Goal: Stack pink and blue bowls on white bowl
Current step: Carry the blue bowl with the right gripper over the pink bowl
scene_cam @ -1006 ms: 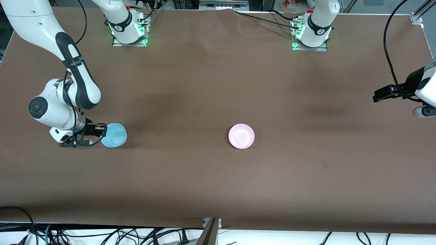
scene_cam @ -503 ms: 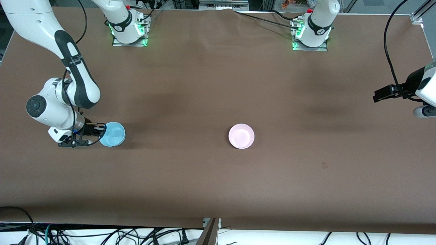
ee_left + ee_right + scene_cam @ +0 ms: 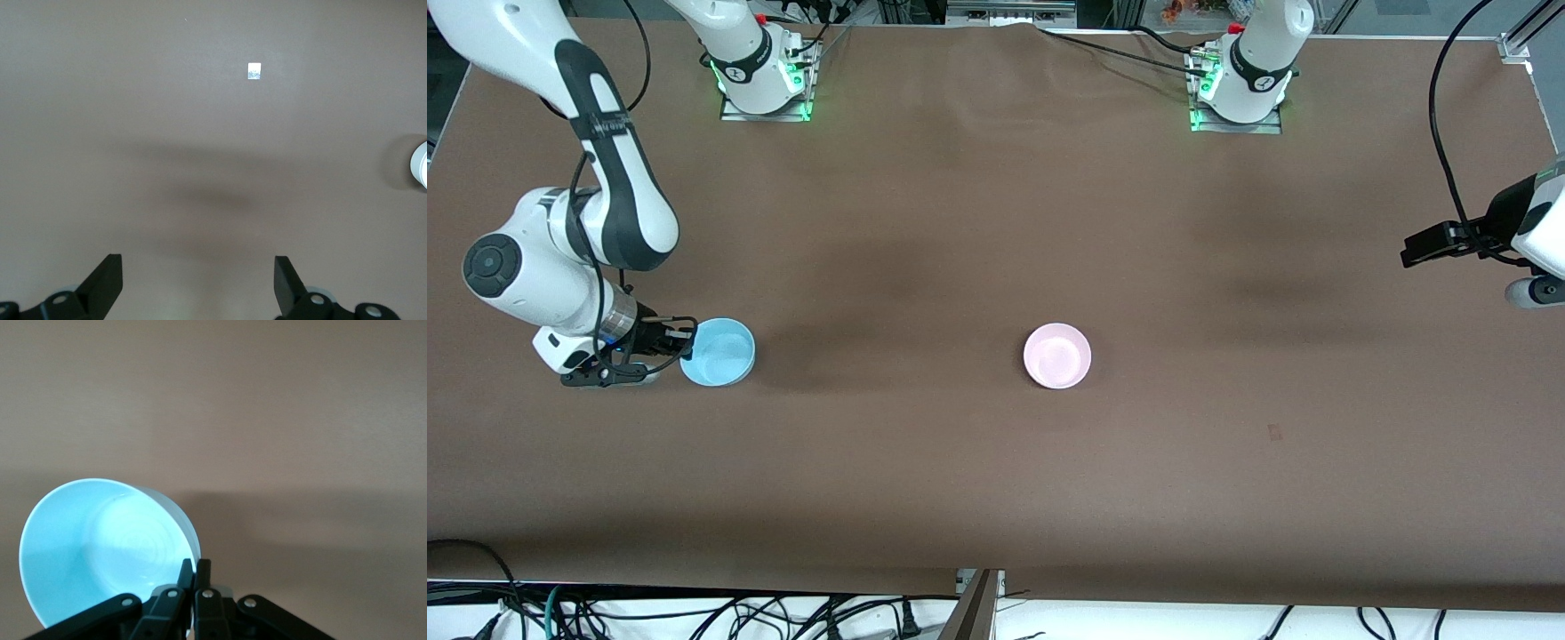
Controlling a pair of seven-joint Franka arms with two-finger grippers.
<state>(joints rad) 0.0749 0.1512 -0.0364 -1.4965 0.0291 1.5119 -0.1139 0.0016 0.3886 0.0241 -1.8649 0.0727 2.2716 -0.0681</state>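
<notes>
- The blue bowl (image 3: 718,352) is seen as a small, round, smooth bowl of light sky blue, with faint concentric rings visible inside it (image 3: 107,547) in the right wrist view. It is placed toward the right arm's end of the table (image 3: 996,462).
- The rim of the blue bowl is pinched by the right end effector (image 3: 680,343), whose fingers are pressed together on the bowl's wall (image 3: 195,577).
- The pink bowl (image 3: 1057,356) is seen as pale pink, round and plain, set upright near the middle of the table, well apart from the blue bowl.
- The left end effector (image 3: 198,283) is held spread over bare table at the left arm's end, where the arm waits.
- A small pale square mark (image 3: 254,71) is seen on the table; no writing can be read on it.
- Part of a pale round edge (image 3: 419,165) is caught in the left wrist view; what it is cannot be told.
</notes>
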